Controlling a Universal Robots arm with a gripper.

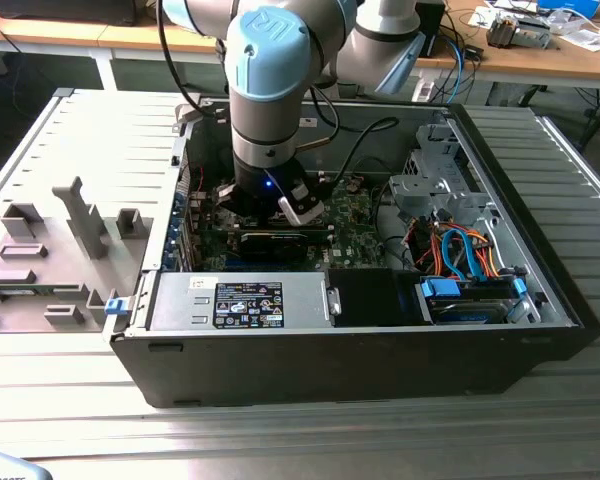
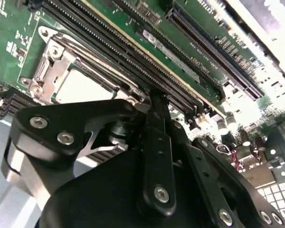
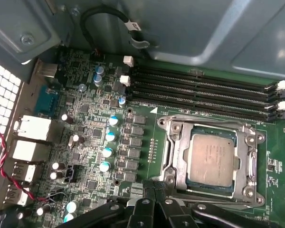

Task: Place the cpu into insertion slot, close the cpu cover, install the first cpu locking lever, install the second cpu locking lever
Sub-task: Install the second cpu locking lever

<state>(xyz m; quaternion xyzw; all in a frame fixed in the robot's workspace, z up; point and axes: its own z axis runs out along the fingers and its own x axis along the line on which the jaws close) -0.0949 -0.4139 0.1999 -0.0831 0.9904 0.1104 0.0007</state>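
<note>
Exterior view, my arm (image 1: pixel 270 80) down inside the open computer case (image 1: pixel 540 300), power supply (image 1: pixel 240 300) in front, first wrist view, cpu (image 3: pixel 213 159) seated in the insertion slot (image 3: pixel 167 142) under the cpu cover (image 3: pixel 249 142), memory slots (image 3: pixel 204 90) alongside, second wrist view, my gripper (image 2: pixel 157 102) fingers pressed together beside the socket, memory slots crowding close.

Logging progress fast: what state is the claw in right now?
Claw: shut, holding nothing, tips beside the cpu cover, which is down over the cpu.
</note>
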